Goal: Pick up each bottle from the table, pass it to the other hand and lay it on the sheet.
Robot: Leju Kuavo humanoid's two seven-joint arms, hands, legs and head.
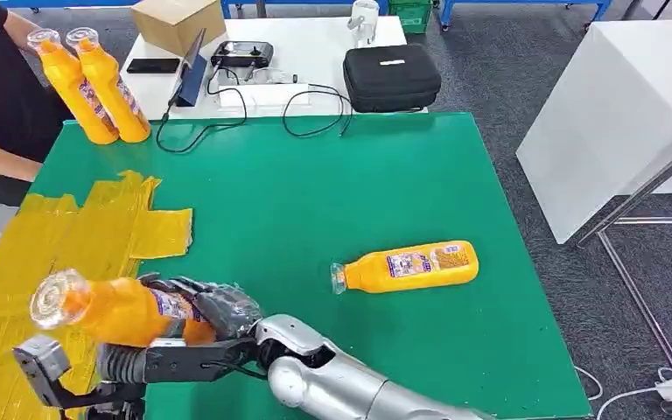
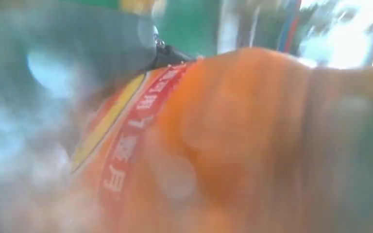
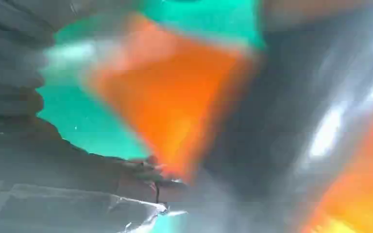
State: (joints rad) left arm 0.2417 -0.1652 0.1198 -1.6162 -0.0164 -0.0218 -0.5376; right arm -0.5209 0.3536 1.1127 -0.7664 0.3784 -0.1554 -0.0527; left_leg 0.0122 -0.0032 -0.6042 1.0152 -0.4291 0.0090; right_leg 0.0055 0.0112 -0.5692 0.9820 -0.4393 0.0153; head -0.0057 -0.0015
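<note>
Handover over the sheet edge: orange bottle in the robot's hands.
Green table (image 1: 332,201) is carrying the yellow sheet (image 1: 70,236) at its left side; a lying bottle (image 1: 407,267) is resting well right of it, two standing bottles (image 1: 96,83) waiting at the far left corner by a person. Right hand (image 1: 206,311) is letting go of the held bottle (image 1: 114,308) above the sheet's near edge; left hand (image 1: 127,360) is sitting just under it, grip unclear.

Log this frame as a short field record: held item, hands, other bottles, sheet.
held item: orange plastic bottle, tilted, clear cap toward the yellow sheet
right hand: open at the bottle's base end
left hand: under the bottle; grip cannot be told
lying bottle: on its side on the green table
standing bottles: two, far left corner
</note>
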